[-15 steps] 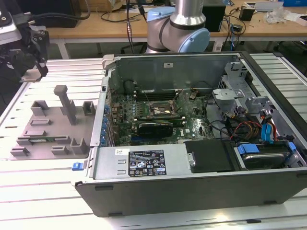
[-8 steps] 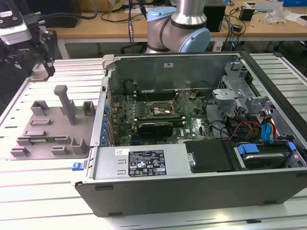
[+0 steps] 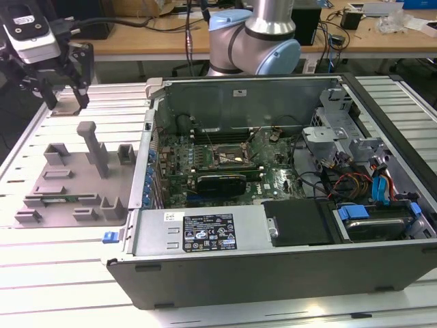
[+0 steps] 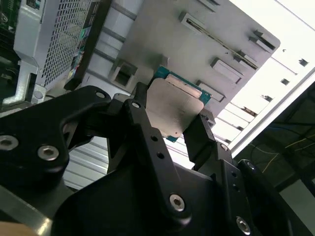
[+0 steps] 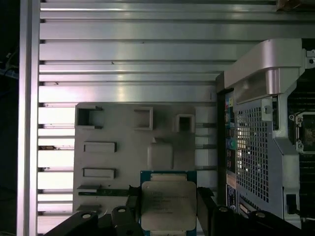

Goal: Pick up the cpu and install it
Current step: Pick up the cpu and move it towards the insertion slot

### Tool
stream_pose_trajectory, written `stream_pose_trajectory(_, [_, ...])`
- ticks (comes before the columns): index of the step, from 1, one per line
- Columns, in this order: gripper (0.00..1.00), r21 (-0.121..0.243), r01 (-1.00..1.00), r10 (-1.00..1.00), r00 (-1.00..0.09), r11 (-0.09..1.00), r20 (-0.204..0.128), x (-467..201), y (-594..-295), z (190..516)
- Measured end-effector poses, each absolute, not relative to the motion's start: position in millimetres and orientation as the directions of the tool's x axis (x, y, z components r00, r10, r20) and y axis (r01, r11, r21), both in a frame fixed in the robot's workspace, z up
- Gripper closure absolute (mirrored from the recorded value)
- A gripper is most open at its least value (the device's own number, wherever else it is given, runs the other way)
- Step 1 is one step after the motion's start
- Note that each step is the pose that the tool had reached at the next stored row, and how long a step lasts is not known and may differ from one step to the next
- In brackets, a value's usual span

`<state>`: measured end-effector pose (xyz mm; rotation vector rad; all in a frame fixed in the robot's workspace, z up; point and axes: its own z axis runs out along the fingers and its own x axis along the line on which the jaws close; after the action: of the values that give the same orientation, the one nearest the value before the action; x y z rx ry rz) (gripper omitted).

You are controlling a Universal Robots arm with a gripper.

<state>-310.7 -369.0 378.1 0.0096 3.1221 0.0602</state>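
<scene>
Pinching the cpu by two opposite edges in the gripper, outside the case, high over the fixture plate beside the case on the exterior view's left. Probably mid-carry. Best done holding the chip flat, metal top facing up as in both wrist views, with no extra squeeze. Pass high enough to clear the case wall toward the socket inside the case.

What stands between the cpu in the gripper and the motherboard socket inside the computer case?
The gripper holds the cpu over the grey fixture plate, outside the computer case. The case's upright side wall stands between it and the motherboard socket. The case is open on top, and nothing visible lies over the socket.
</scene>
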Motion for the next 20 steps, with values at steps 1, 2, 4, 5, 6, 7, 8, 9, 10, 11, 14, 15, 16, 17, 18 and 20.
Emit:
stream_pose_trajectory(1, [0.45, 0.039, 0.006, 0.006, -1.000, 0.999, -0.019, -309, -369, 378])
stream_pose_trajectory(2, [0.45, 0.039, 0.006, 0.006, -1.000, 0.999, -0.019, -307, -369, 378])
stream_pose_trajectory(4, [0.45, 0.039, 0.006, 0.007, -1.000, 0.999, -0.019, -306, -369, 379])
stream_pose_trajectory(5, [0.45, 0.039, 0.006, 0.007, -1.000, 0.999, -0.019, -306, -369, 380])
stream_pose_trajectory(6, [0.45, 0.039, 0.006, 0.007, -1.000, 0.999, -0.019, -306, -369, 382])
stream_pose_trajectory(7, [0.45, 0.039, 0.006, 0.006, -1.000, 0.999, -0.019, -306, -369, 384])
stream_pose_trajectory(8, [0.45, 0.039, 0.006, 0.006, -1.000, 0.999, -0.019, -306, -369, 386])
stream_pose_trajectory(9, [0.45, 0.039, 0.006, 0.007, -1.000, 0.999, -0.019, -306, -369, 391])
stream_pose_trajectory(10, [0.45, 0.039, 0.006, 0.007, -1.000, 0.999, -0.019, -306, -369, 393])
stream_pose_trajectory(11, [0.45, 0.039, 0.006, 0.007, -1.000, 0.999, -0.019, -306, -369, 394])
stream_pose_trajectory(14, [0.45, 0.039, 0.006, 0.007, -1.000, 0.999, -0.019, -306, -369, 395])
stream_pose_trajectory(15, [0.45, 0.039, 0.006, 0.007, -1.000, 0.999, -0.019, -305, -369, 395])
stream_pose_trajectory(16, [0.45, 0.039, 0.006, 0.006, -1.000, 0.999, -0.018, -305, -369, 395])
stream_pose_trajectory(17, [0.45, 0.039, 0.006, 0.006, -1.000, 0.999, -0.019, -304, -369, 395])
stream_pose_trajectory(18, [0.45, 0.039, 0.006, 0.006, -1.000, 0.999, -0.019, -303, -369, 395])
stream_pose_trajectory(20, [0.45, 0.039, 0.006, 0.006, -1.000, 0.999, -0.019, -298, -369, 395])
